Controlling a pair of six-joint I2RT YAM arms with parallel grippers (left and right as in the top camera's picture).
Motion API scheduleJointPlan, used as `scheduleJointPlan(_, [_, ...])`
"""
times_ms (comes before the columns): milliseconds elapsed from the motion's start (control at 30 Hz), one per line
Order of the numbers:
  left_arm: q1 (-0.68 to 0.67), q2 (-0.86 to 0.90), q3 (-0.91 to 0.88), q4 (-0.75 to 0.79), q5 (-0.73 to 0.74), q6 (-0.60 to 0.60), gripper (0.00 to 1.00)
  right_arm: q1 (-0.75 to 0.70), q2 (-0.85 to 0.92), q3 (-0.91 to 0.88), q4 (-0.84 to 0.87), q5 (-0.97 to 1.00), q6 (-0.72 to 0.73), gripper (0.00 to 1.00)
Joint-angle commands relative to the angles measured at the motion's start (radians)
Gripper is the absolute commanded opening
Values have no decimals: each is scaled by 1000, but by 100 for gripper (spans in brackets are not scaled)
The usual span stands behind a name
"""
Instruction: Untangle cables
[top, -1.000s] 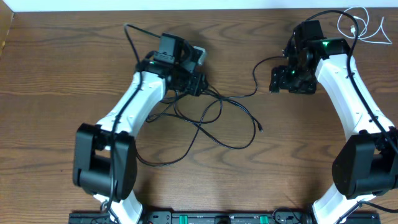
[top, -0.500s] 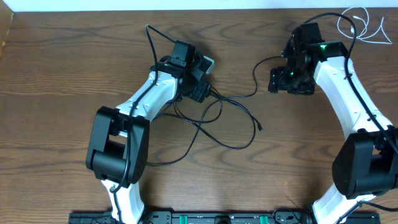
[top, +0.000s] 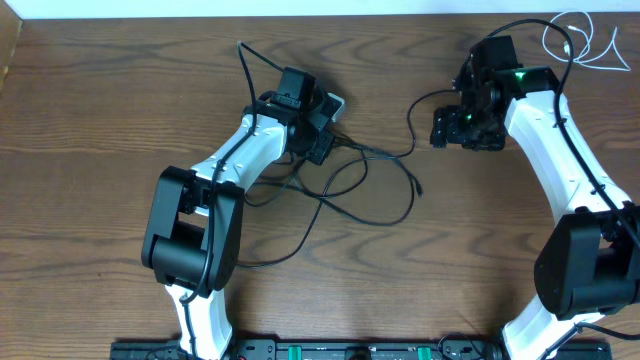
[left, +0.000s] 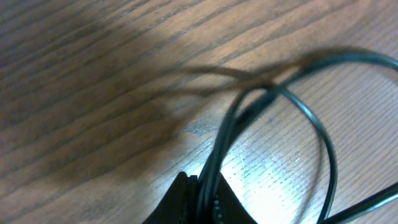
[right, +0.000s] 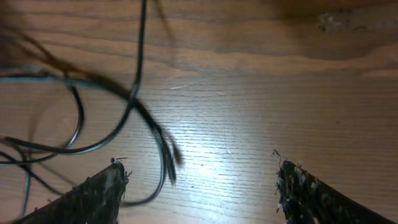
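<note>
Several thin black cables (top: 395, 155) lie in tangled loops on the wooden table between the two arms. My left gripper (top: 322, 148) is at the upper left of the tangle. In the left wrist view it (left: 204, 188) is shut on a black cable (left: 217, 146), which rises from the jaws and meets a loop (left: 314, 124). My right gripper (top: 465, 130) hangs over the right end of the tangle. Its fingers (right: 106, 190) stand wide open, and a blurred black cable (right: 163, 152) passes between them, nearer the left one. A thin white cable (top: 580, 40) lies coiled at the far right corner.
A thick black lead (top: 245, 60) arcs up behind the left arm. The table's back edge (top: 300, 17) runs close behind both arms. The arm bases (top: 320, 350) stand along the front edge.
My left arm swung right, then its gripper closed on a black cable. The loops shifted slightly and the loose plug end drew up toward the back. The right gripper stayed in place, open.
</note>
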Motion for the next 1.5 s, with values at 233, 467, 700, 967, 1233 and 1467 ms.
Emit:
scheduleJointPlan(233, [22, -318, 50, -16, -10, -218, 7, 64, -26, -10, 115, -408, -121, 74])
scheduleJointPlan(467, [22, -514, 50, -45, -10, -236, 7, 69, -26, -10, 307, -800, -118, 67])
scheduleJointPlan(700, [22, -550, 51, -29, -10, -292, 7, 122, -26, -10, 415, -747, 18, 64])
scheduleJointPlan(967, [22, -562, 51, -6, -10, -384, 7, 241, -26, -10, 518, -579, 241, 66])
scheduleJointPlan(1233, [23, -578, 65, 22, -10, -396, 7, 338, -9, -10, 520, -375, 397, 71])
scheduleJointPlan(1467, [23, -627, 73, 27, -10, -396, 7, 351, 28, -11, 549, -323, 449, 61])
